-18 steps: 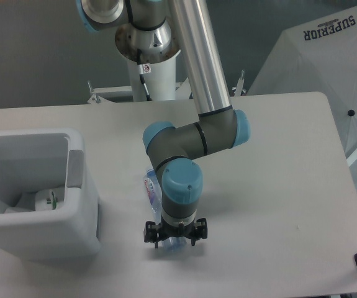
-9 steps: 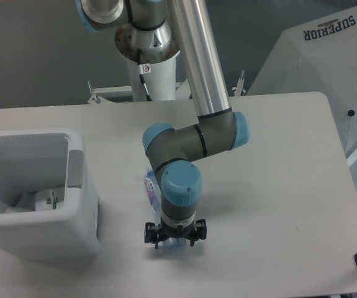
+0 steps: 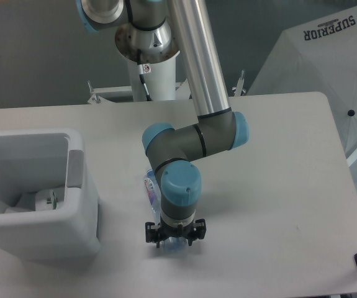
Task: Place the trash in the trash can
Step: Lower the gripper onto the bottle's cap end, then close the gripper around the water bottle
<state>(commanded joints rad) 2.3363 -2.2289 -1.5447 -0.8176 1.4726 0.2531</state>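
Clear bottle [image 3: 149,188] lies near the desk's [image 3: 277,161] front edge under the claw [image 3: 174,239]; its grip can't be told.

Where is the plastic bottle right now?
The bottle lies on the table near the front edge, mostly hidden under the arm's wrist, with the pincer down over it and the trash can off toward the image's left.

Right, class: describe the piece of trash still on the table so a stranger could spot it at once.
Find the boxy white plastic bin at the table's left. Right of it, under the arm's blue wrist joint, lies a slim clear plastic bottle with a blue-red label, the black end effector over its near end. Unlike the white carton inside the bin, it's transparent.
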